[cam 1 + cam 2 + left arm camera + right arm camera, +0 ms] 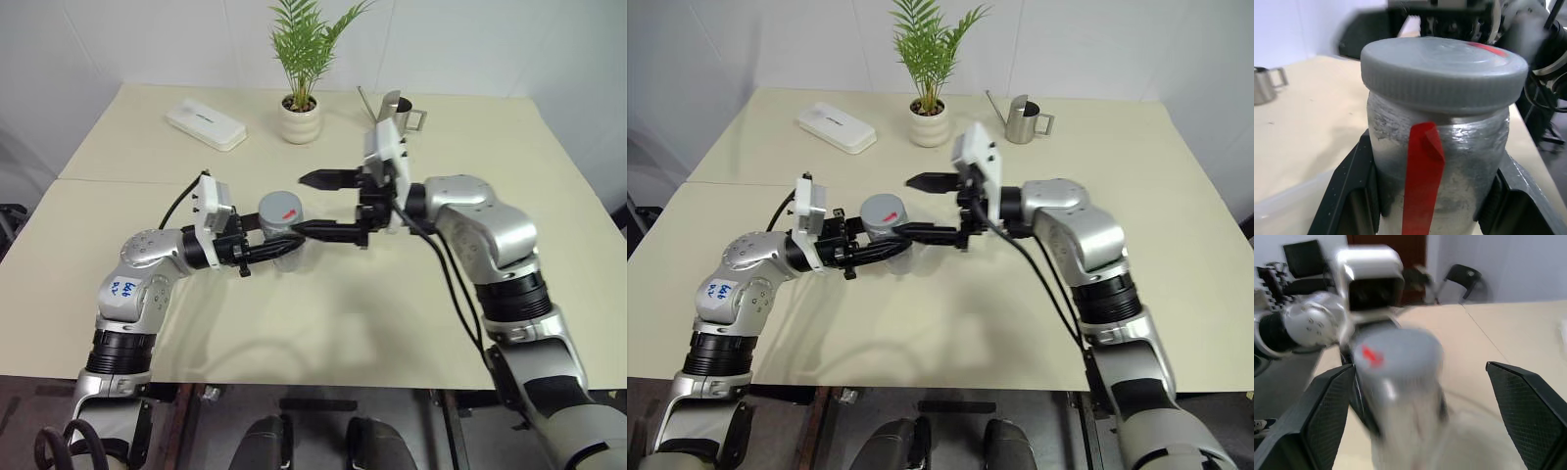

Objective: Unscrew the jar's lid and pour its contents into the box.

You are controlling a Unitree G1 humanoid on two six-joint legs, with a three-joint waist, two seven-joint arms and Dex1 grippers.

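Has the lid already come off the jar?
No, in the left wrist view the lid sits on top of the jar, covering its mouth.

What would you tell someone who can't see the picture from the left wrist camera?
A silvery jar with a strip of red tape down its side is clamped between the left gripper's two black fingers, its ribbed grey lid still on. Behind it is a cream table with a steel watering can.

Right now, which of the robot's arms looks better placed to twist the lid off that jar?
The right. Its gripper stands open level with the grey lid, one finger on either side of it. The left gripper is busy, shut on the jar, holding it above the table.
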